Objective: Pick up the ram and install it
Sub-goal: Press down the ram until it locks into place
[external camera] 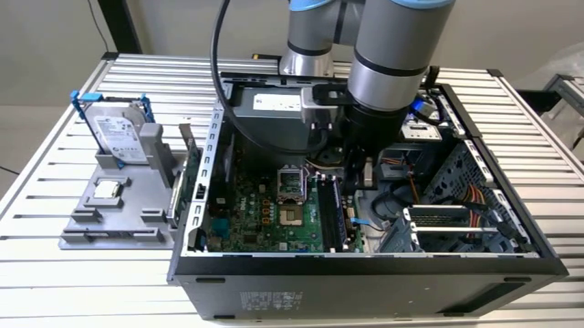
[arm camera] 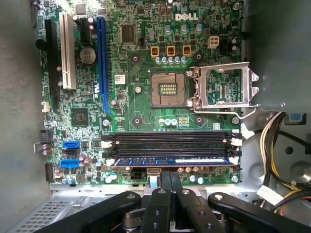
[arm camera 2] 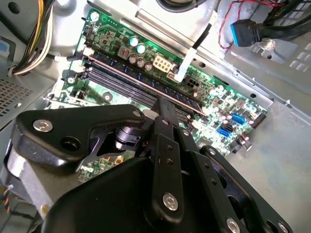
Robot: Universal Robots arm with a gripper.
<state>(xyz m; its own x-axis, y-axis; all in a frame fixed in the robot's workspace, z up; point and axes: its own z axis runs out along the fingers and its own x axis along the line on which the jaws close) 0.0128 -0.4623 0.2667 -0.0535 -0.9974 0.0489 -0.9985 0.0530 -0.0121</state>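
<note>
Your arm reaches down into the open black computer case on the ribbed metal table. The long, thin blue memory stick, low in the first wrist view, lies in its black motherboard slot. The gripper sits just beside it, jaws closed and empty, seemingly placed for pressing.

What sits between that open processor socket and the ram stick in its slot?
In the first wrist view, empty black slots lie between the socket and the ram.
</note>
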